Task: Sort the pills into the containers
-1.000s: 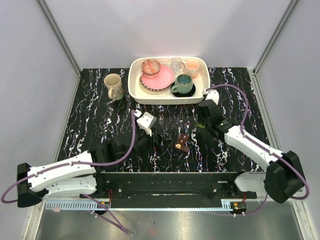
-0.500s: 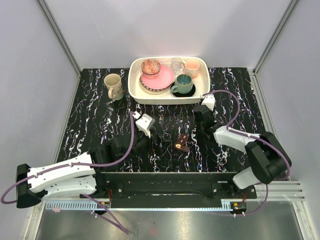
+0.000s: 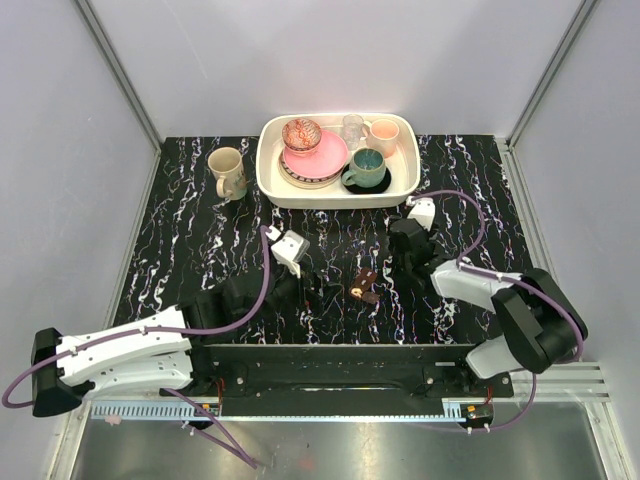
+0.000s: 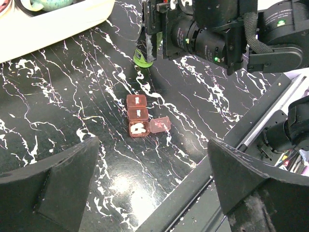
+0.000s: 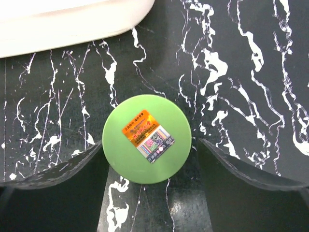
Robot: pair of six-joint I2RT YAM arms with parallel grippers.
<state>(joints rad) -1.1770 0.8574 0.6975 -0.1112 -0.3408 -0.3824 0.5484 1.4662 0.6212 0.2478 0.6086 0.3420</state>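
- Top external: pill case (image 3: 362,285) lies mid-front on the table (image 3: 180,240), between left gripper (image 3: 315,290) and right gripper (image 3: 403,258), touching neither.
- Left wrist: the case has three boxes in a row. The nearest is open with white pills (image 4: 138,128) inside; two are lidded, contents hidden. Left fingers (image 4: 53,179) are spread wide and empty. Sorting is judged partly done.
- Right wrist: fingers (image 5: 251,176) stand apart, straddling a green disc (image 5: 147,138), unclamped.

So the left arm (image 3: 130,345) is raised toward the table (image 3: 180,240) middle, left gripper (image 4: 152,166) wide open. The right arm (image 3: 470,282) is folded, right gripper (image 5: 147,159) aimed more level than down, jaws parted.
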